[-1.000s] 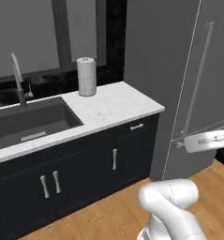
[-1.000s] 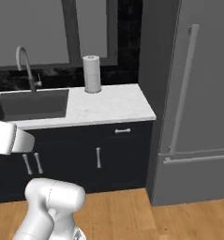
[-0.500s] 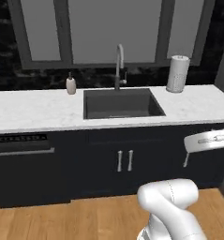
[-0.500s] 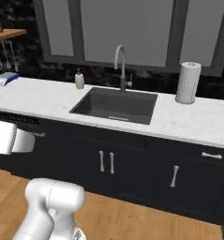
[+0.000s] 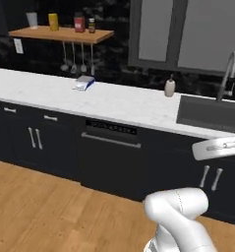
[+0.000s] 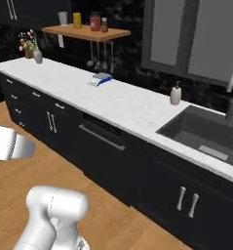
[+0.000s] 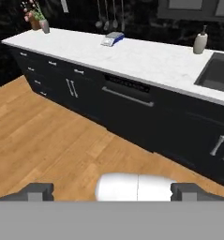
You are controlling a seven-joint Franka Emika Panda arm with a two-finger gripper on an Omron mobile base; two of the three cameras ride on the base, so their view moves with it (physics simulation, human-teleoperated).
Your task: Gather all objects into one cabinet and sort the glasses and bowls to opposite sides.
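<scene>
- Two dark fingertips (image 7: 38,191) of end effector (image 7: 111,192) spread wide, grasping nothing, above wood floor (image 7: 48,140).
- No task vessel identifiable; blue-white item (image 5: 83,82) near counter (image 5: 124,106) back edge.
- Soap bottle (image 6: 175,93) beside sink (image 6: 210,134).

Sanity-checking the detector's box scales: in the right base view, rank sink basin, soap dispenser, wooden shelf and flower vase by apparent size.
1. sink basin, partly cut off by the frame
2. wooden shelf
3. soap dispenser and flower vase: alike; vase sits farther away, so unranked
</scene>
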